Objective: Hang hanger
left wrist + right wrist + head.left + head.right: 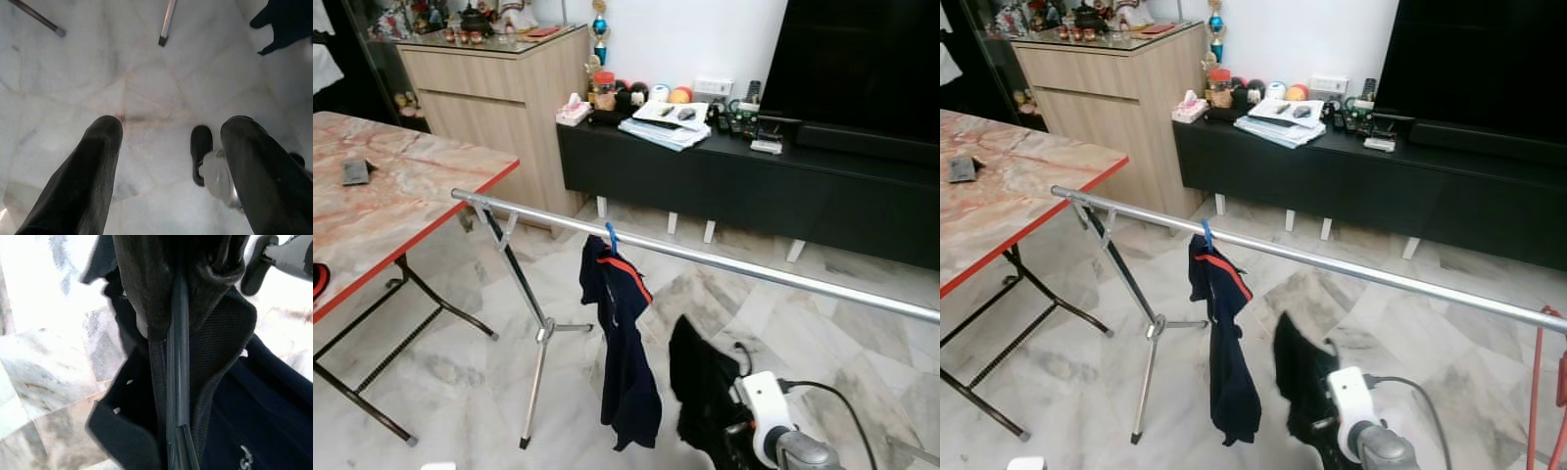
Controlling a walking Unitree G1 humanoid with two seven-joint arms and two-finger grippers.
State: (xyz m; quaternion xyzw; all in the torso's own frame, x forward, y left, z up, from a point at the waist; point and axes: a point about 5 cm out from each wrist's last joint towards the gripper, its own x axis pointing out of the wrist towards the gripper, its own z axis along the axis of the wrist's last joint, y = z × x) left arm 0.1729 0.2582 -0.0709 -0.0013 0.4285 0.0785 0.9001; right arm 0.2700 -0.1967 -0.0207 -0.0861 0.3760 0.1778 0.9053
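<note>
A silver rack rail (705,257) runs from the left across to the right edge. A navy shirt with a red stripe (625,352) hangs from it on a blue hanger (611,235). Below the rail and to the right of that shirt, my right arm (766,416) holds up a black garment (700,387). In the right wrist view my right gripper (178,328) is shut on a dark hanger (178,382) that runs through the garment's collar (220,347). My left gripper (173,125) hangs open over the marble floor with nothing between its fingers.
A marble-topped folding table with a red edge (372,215) stands on the left. Behind the rack are a wooden cabinet (499,88) and a black TV console (754,176). The rack's tripod leg (536,372) stands left of the shirt. A red cable (1538,392) hangs at far right.
</note>
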